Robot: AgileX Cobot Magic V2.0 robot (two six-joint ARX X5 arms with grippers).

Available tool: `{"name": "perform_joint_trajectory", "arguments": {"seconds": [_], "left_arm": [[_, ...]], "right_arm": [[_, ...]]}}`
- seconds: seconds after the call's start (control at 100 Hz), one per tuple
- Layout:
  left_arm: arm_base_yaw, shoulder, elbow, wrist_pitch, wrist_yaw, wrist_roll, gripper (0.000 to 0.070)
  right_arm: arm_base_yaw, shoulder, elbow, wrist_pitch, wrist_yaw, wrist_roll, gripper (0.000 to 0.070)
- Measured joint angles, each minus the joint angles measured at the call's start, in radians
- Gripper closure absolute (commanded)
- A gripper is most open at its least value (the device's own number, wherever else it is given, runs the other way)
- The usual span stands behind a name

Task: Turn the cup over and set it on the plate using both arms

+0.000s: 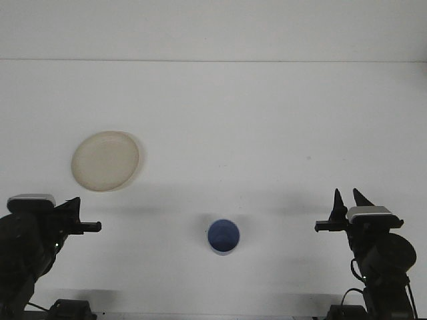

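A small blue cup stands on the white table near the front, midway between the arms; I see its round blue top and pale rim. A cream plate lies flat at the left, well behind the cup. My left gripper sits raised at the far left edge, in front of the plate and far left of the cup. At the right, my right gripper points away from me with its two fingertips apart and nothing between them. It is well to the right of the cup.
The white table reaches back to a pale wall. Both arm bases stand at the table's front edge, one in each corner.
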Motion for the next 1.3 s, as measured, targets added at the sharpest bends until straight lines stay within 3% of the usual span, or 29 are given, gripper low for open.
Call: {"name": "perform_joint_trajectory", "arguments": {"seconds": [0.22,0.5,0.56,0.67,0.72,1.05,1.3], "left_arm": [[0.0,0.171,0.069,-0.169,0.0,0.006,0.0689],[0.0,0.169,0.069,-0.127,0.0,0.007,0.0671],[0.0,0.162,0.069,-0.126,0.0,0.006,0.0564],[0.0,0.15,0.069,-0.126,0.0,0.006,0.0217],[0.0,0.147,0.069,-0.126,0.0,0.005,0.0141],[-0.011,0.156,0.083,-0.161,0.004,0.002,0.0139],[-0.148,0.283,0.216,-0.266,0.025,-0.018,0.0146]], "right_arm": [[0.0,0.0,0.0,0.0,0.0,0.0,0.0423],[0.0,0.0,0.0,-0.009,0.0,0.0,0.0424],[0.0,0.0,0.0,-0.016,0.0,0.0,0.0424],[0.0,0.0,0.0,-0.022,0.0,0.0,0.0424],[0.0,0.0,0.0,-0.022,0.0,0.0,0.0423],[0.0,0.0,0.0,-0.022,0.0,0.0,0.0424],[0.0,0.0,0.0,-0.022,0.0,0.0,0.0423]]}}
